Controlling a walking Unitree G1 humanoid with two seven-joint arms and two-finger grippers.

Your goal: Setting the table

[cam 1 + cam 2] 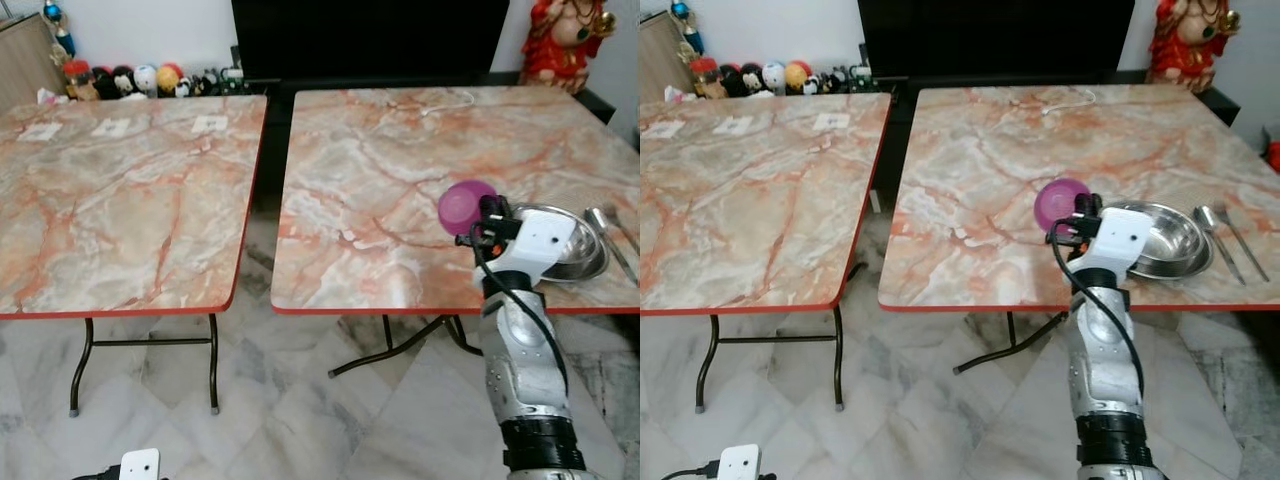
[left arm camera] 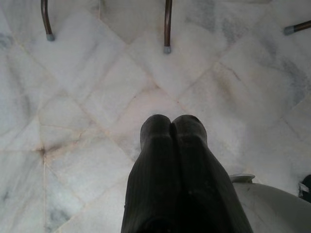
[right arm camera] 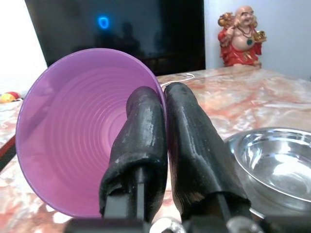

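My right gripper (image 3: 165,109) pinches the cup's (image 3: 73,131) rim, one finger inside. It's probably light, slippery plastic. Bowl (image 1: 570,245) just right; left gripper (image 2: 171,128) closed, idle.

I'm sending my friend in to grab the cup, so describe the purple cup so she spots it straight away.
Of the two marble-patterned tables, go to the right-hand table, near the middle of its front edge. There the right gripper pinches the wall of the purple cup, just left of a steel bowl and cutlery. It is the only purple, translucent plastic thing there; its neighbours are shiny metal.
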